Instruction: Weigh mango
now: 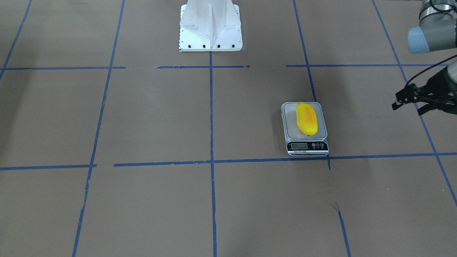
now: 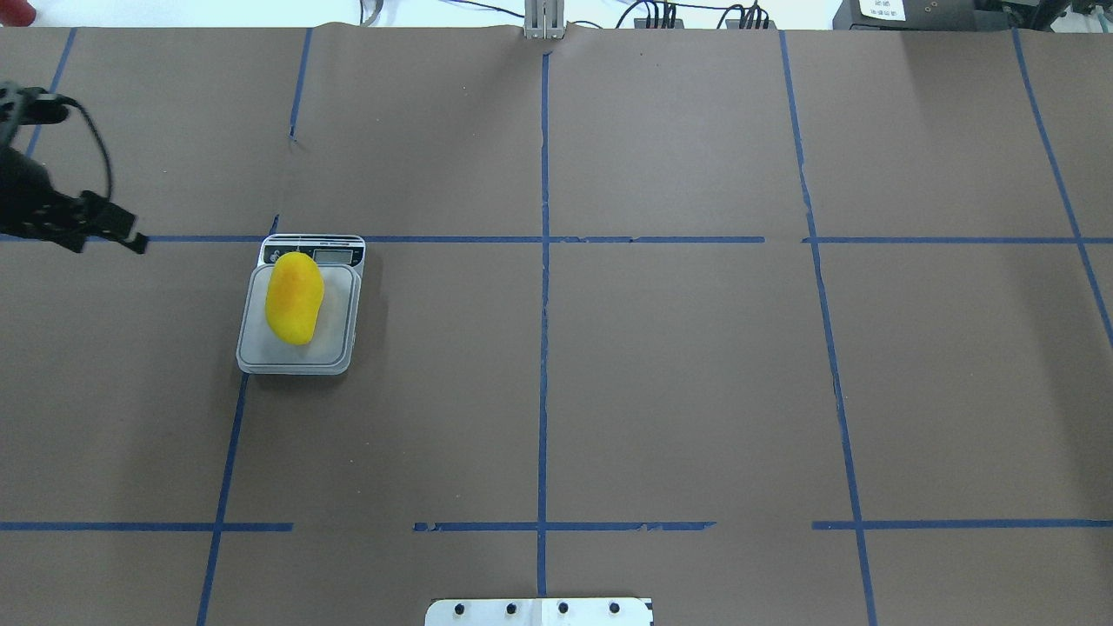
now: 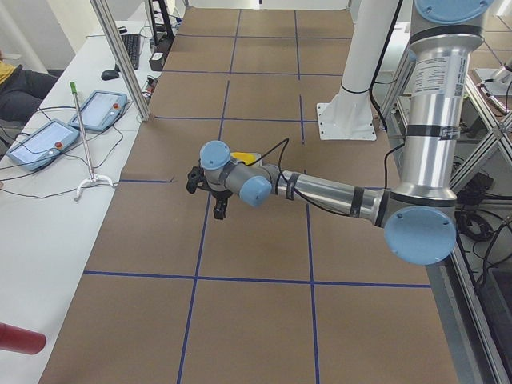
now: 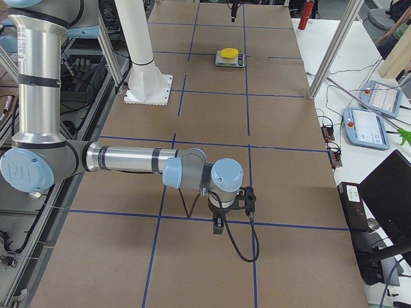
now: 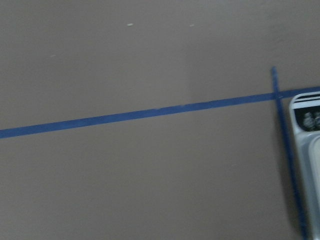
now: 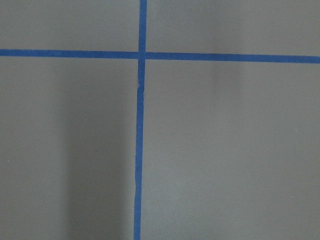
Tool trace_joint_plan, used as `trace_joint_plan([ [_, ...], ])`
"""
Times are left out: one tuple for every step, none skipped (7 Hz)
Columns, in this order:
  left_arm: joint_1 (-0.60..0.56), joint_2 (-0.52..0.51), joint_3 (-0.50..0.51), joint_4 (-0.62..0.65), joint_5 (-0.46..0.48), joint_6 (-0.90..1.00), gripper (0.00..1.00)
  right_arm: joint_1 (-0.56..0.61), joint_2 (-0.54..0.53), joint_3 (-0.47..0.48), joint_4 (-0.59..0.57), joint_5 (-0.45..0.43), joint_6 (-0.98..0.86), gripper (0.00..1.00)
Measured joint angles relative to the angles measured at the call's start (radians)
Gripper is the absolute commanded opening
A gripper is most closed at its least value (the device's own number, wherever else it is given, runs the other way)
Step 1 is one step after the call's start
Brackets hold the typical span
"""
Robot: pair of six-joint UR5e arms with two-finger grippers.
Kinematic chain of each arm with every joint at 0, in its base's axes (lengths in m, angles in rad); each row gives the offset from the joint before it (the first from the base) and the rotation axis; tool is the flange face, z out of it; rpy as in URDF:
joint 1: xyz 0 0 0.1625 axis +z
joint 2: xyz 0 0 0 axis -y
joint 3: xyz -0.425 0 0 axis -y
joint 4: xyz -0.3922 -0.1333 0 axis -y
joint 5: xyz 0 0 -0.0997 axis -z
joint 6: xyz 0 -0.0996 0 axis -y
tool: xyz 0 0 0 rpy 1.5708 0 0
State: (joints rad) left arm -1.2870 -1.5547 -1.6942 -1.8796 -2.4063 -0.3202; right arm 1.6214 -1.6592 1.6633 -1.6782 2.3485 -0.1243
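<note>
The yellow mango [image 1: 307,119] with an orange blush lies lengthwise on the platform of a small grey digital scale [image 1: 291,125], display end away from the robot. It also shows in the overhead view [image 2: 294,298] on the scale [image 2: 337,323] and far off in the exterior right view [image 4: 228,52]. My left gripper [image 2: 132,233] is open and empty, hovering well to the left of the scale; the front view shows it at the right edge [image 1: 395,100]. The left wrist view catches only the scale's corner [image 5: 307,135]. My right gripper [image 4: 231,213] shows only in the exterior right view; I cannot tell its state.
The white robot pedestal [image 1: 210,25] stands at the table's near middle. Blue tape lines [image 2: 543,304] grid the brown table. Operator tablets [image 3: 40,140] and cables lie on the side bench past the table's far edge.
</note>
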Motion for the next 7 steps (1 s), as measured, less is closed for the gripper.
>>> trace_joint_plan([
  [-0.097,0.033,0.001,0.092,0.004,0.154,1.00,0.000,0.000,0.000,0.000,0.000,0.000,1.00],
  [-0.188,0.043,-0.002,0.205,0.014,0.279,1.00,0.000,0.000,0.000,0.000,0.000,0.000,1.00],
  [-0.264,0.044,-0.005,0.278,0.049,0.346,1.00,0.000,0.000,0.000,0.000,0.000,0.000,1.00],
  [-0.311,0.044,-0.003,0.307,0.107,0.371,1.00,0.000,0.000,0.000,0.000,0.000,0.000,1.00],
  [-0.330,0.046,0.000,0.316,0.145,0.382,1.00,0.000,-0.001,0.000,0.000,0.000,0.000,1.00],
  [-0.338,0.050,0.002,0.321,0.159,0.389,1.00,0.000,-0.001,0.000,0.000,0.000,0.000,1.00],
  [-0.340,0.057,0.002,0.333,0.160,0.392,1.00,0.000,-0.001,0.000,0.000,0.000,0.000,1.00],
])
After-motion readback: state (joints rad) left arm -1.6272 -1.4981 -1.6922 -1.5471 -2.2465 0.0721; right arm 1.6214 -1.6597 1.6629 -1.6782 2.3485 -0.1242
